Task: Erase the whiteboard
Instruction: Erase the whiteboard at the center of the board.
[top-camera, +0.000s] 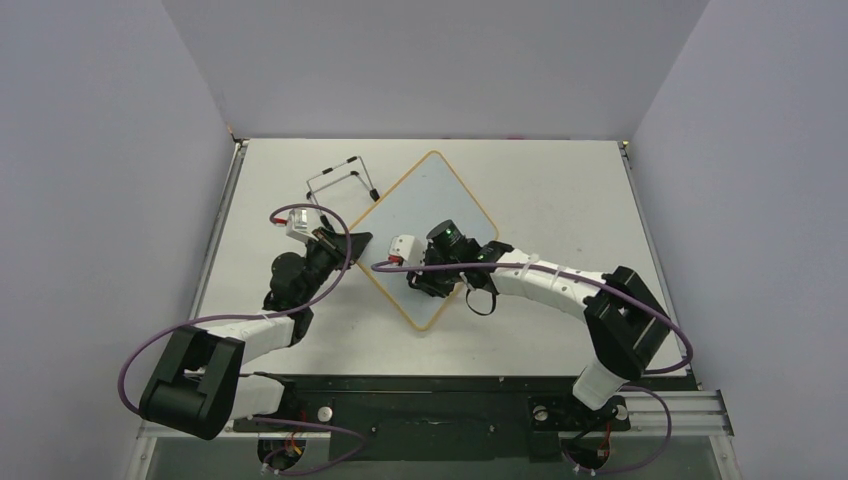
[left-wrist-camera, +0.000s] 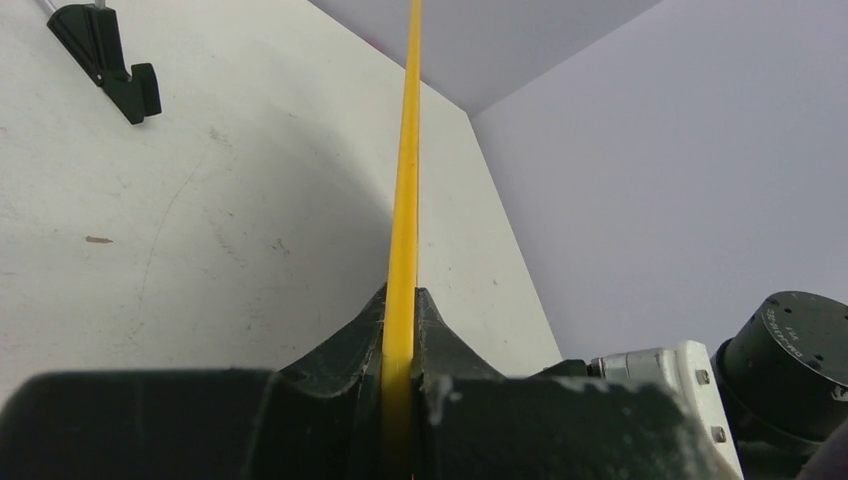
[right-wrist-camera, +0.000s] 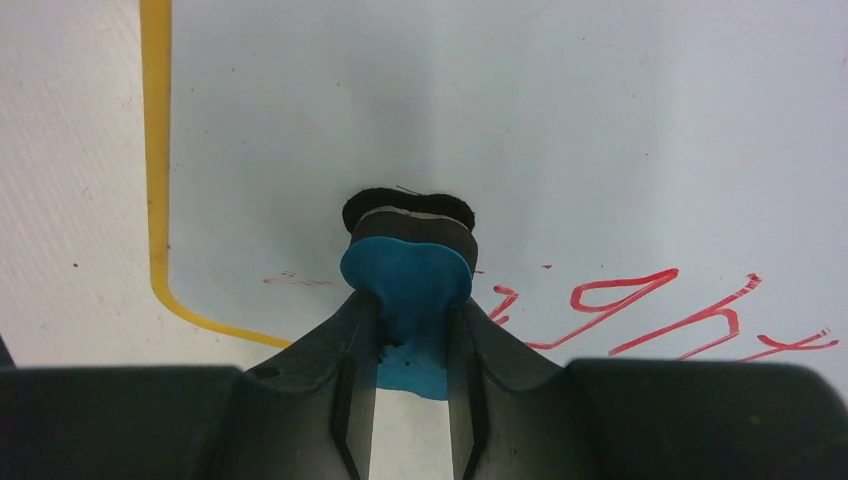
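Note:
The whiteboard is held turned like a diamond over the table, white face with a thin yellow frame. My left gripper is shut on its left edge; in the left wrist view the yellow frame runs edge-on between the fingers of that gripper. My right gripper hangs over the board's near half, shut on a blue eraser whose black felt end presses on the board. Red handwriting runs to the right of the eraser, with faint red smears to its left.
A thin silver wire stand sits on the table behind the board's left corner; one of its black feet shows in the left wrist view. Grey walls close in the table on three sides.

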